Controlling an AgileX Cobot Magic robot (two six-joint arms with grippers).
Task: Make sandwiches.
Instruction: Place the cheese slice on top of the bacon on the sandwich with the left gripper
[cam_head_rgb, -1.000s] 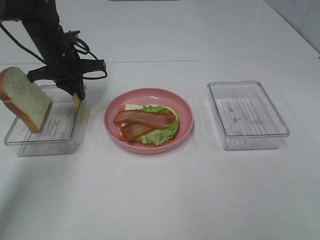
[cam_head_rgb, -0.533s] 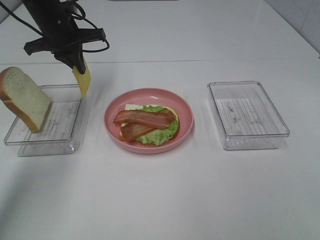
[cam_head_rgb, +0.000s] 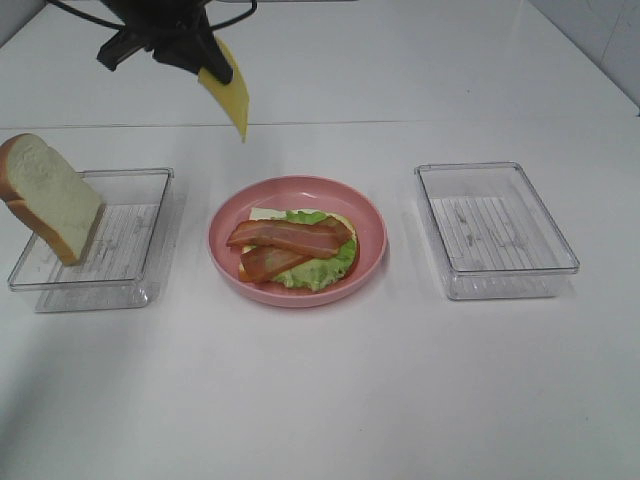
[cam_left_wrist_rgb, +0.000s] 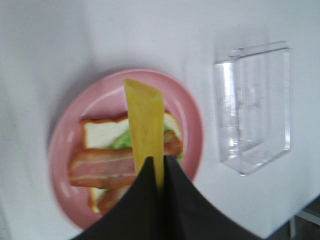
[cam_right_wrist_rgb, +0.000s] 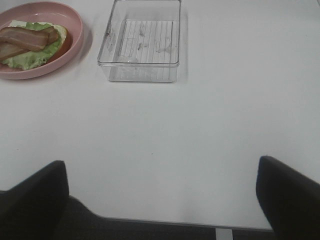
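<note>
**Cheese aloft, sandwich half-built on the plate**

Exterior high: the left gripper (cam_head_rgb: 203, 62) pinches a yellow cheese slice (cam_head_rgb: 228, 95) in the air behind the pink plate (cam_head_rgb: 372, 225). The open sandwich (cam_head_rgb: 295, 248) of bread, lettuce and bacon lies on that plate. A bread slice (cam_head_rgb: 50, 198) leans in the left clear tray (cam_head_rgb: 135, 250).

Left wrist: the jaws are pressed together on the cheese's edge.

Right wrist: the right gripper (cam_right_wrist_rgb: 161, 167) is spread wide over the table (cam_right_wrist_rgb: 225, 125), holding nothing, near the other clear tray (cam_right_wrist_rgb: 140, 75).

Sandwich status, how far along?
Done: bottom bread, lettuce and bacon stacked on the plate. In hand: left end effector pinches the cheese slice in the air. Left: cheese onto the bacon, then the bread slice leaning in the left tray on top.
</note>
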